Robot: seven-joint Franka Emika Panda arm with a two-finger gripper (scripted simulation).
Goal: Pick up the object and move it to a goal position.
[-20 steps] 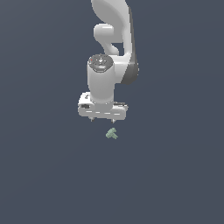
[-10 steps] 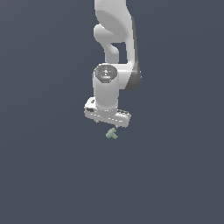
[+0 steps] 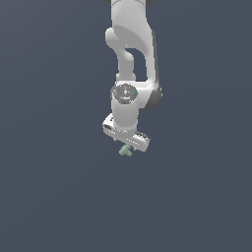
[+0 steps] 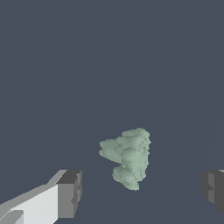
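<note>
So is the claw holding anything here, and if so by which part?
Nothing is held. The claw is open, its fingers apart on either side of the small green piece without touching it.

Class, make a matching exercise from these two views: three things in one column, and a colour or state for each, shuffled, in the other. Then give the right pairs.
Things:
1. object
2. gripper
3. arm

Colour or state:
A. white, reaching down from the top of the exterior view
B. pale grey-green and lumpy
C. open, dark fingers apart on either side of the object

Pairs: 1-B, 2-C, 3-A
</note>
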